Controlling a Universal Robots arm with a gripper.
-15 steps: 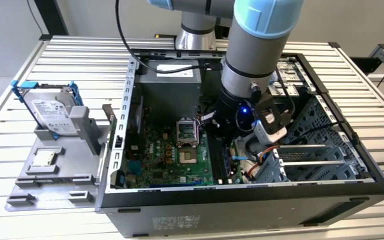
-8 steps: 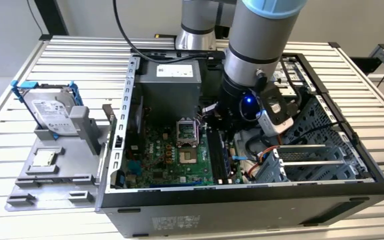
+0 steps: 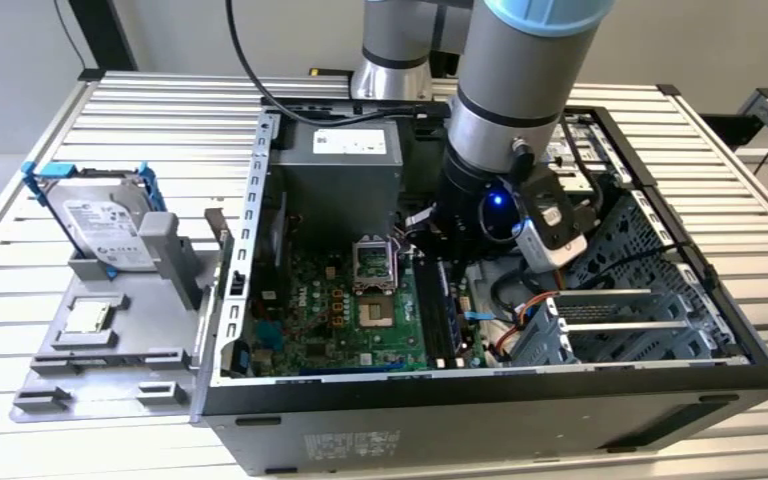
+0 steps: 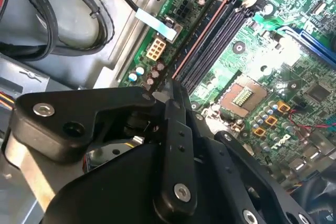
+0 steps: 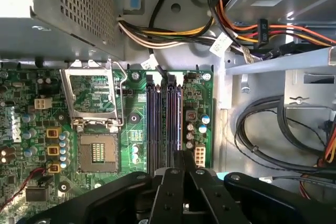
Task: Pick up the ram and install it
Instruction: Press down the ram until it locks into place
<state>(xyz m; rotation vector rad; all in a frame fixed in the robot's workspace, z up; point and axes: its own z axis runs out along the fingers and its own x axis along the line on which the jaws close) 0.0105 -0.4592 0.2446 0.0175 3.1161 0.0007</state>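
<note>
My gripper (image 3: 444,250) is down inside the open computer case (image 3: 491,400), over the middle of the black memory slots (image 3: 435,312) beside the CPU socket (image 3: 373,262). In the second wrist view its fingertips (image 4: 175,85) are pressed together on a thin strip with a reddish top edge, the ram (image 4: 202,38). I see the ram edge-on, running along one of the slots (image 4: 223,32). In the first wrist view the gripper (image 5: 181,156) sits over the right-hand pair of slots (image 5: 174,114). Whether the ram is fully down in its slot cannot be told.
The power supply (image 3: 337,165) stands behind the motherboard (image 3: 331,320). A metal drive cage (image 3: 611,320) and bundles of cables (image 5: 262,124) crowd the exterior view's right. Outside the case, a silver hard drive in a blue frame (image 3: 97,220) rests on a grey fixture (image 3: 104,340) on the slatted table.
</note>
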